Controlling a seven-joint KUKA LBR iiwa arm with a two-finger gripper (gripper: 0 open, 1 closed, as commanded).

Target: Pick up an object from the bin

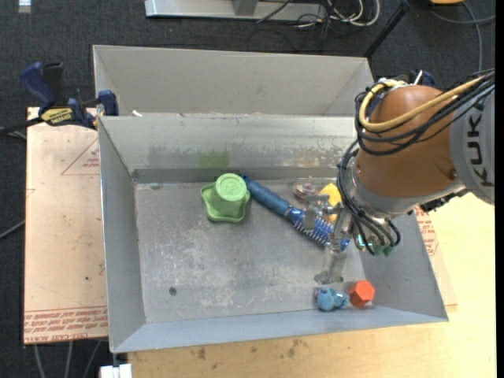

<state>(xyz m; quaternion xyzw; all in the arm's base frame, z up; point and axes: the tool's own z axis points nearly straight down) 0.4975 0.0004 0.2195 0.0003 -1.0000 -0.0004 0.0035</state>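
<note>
Tool (332, 270), partly hidden, hovers just above blue lump (330, 298); grip cannot be told.

cup (226, 198) lies left of brush (276, 204) in bin (220, 278).

Robotics lab, orange KUKA arm (409, 152) over grey metal bin (236, 85), cables (350, 2) across dark floor (79, 14)

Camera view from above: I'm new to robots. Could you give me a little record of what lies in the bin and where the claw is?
Bin: grey metal bin
Far side: green cup-like piece; blue-handled brush slanting rightward
Near right corner: light-blue thing beside orange thing
Gripper: gripper low, just above the light-blue thing in the picture; contact unclear
Arm: orange-covered wrist, entering from the right
</note>
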